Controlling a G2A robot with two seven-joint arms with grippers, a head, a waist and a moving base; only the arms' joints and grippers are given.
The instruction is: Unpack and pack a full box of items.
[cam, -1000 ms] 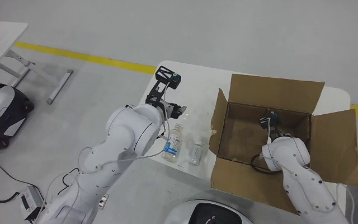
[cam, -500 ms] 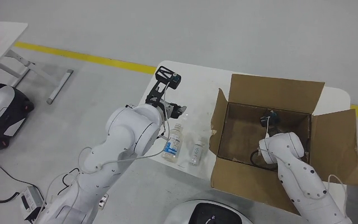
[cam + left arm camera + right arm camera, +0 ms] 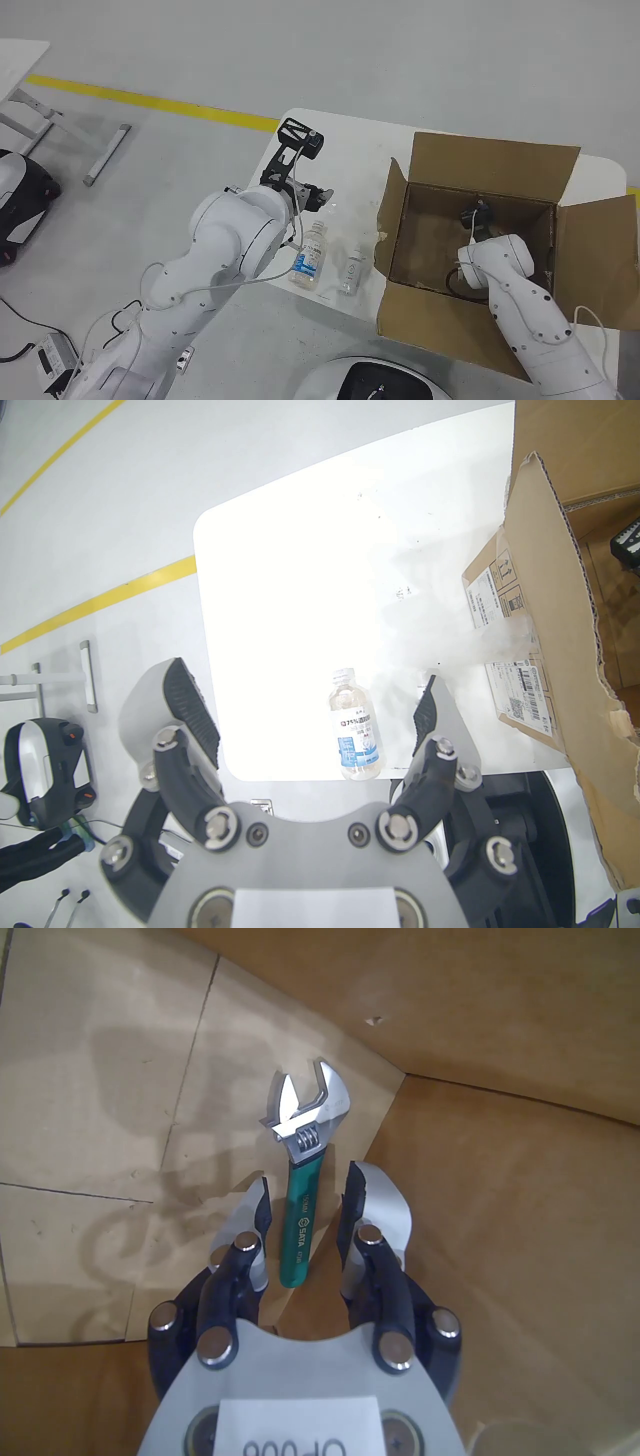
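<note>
Right arm: we log it bent down into the cardboard box (image 3: pixel 455 318), wrist low over the floor.
Right gripper (image 3: pixel 308 1176): partly parted, gripping nothing. Its pads flank the green handle of the wrench (image 3: pixel 302 1128) with a gap on each side. The wrench lies flat, its head pointing away from the gripper.
Left gripper (image 3: pixel 302 677): spread wide and empty above the table (image 3: pixel 300 565), with a bottle (image 3: pixel 356 730) lying beneath it.
Change: we see the right arm has edged sideways since a second ago. The left arm is unmoved.
</note>
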